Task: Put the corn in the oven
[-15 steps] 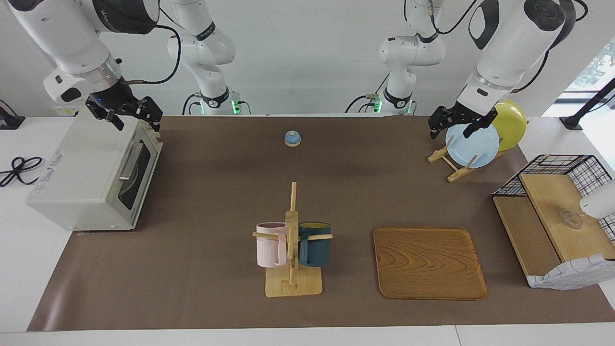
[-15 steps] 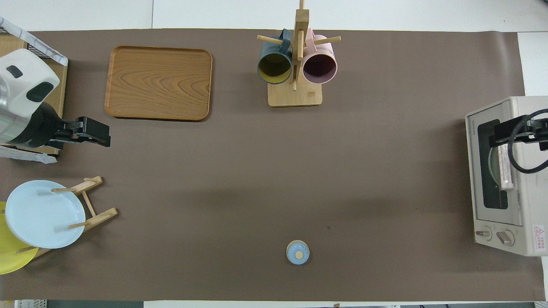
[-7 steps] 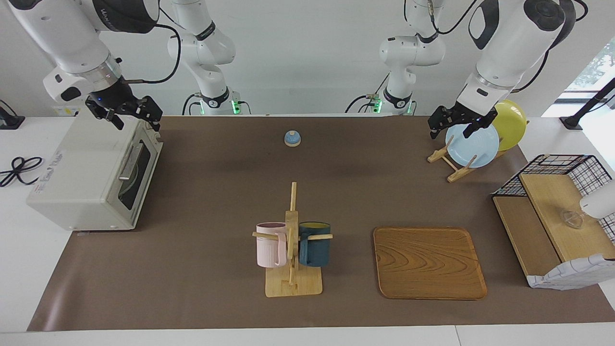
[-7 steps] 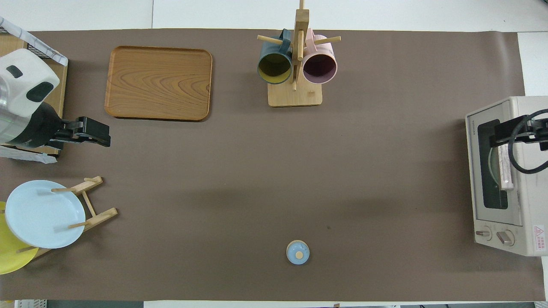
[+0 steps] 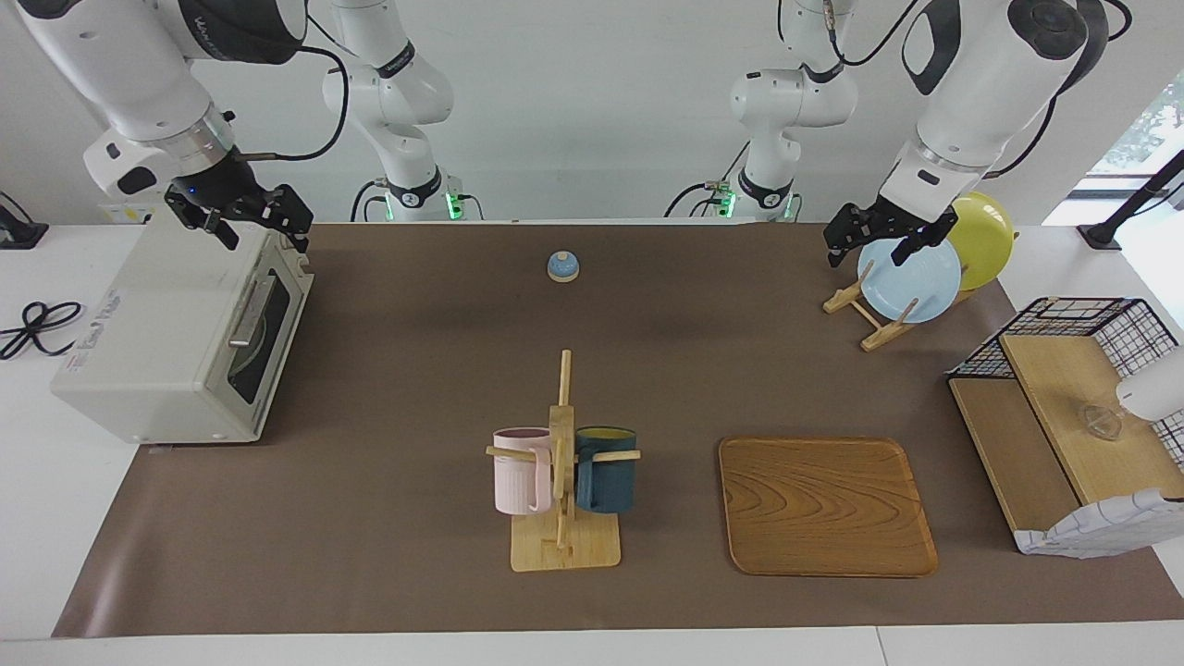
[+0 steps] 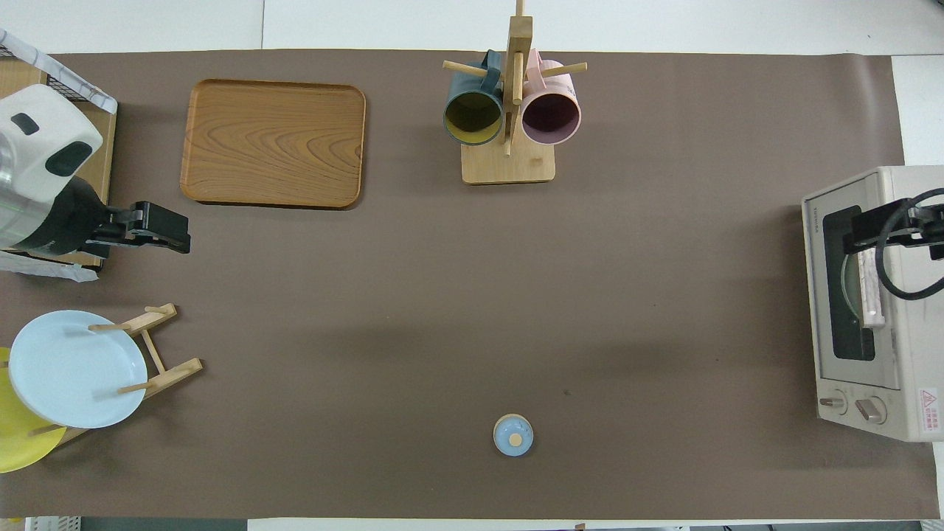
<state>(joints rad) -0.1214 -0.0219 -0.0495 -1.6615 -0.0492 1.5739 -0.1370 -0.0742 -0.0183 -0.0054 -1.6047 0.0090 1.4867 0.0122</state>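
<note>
Oven: a small brand word at the upper corner of the door frame, too small to read; a red-and-white warning label with a triangle sign by the knobs, its text illegible; faint lettering along the oven top, likewise unreadable.

Bright even light, soft faint shadows, sharp focus, no glare

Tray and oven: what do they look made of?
The tray looks like wood, or a wood-look laminate: curved brown grain, satin sheen. The oven body looks like off-white painted metal, with a dark glass door and a metal bar handle.
</note>
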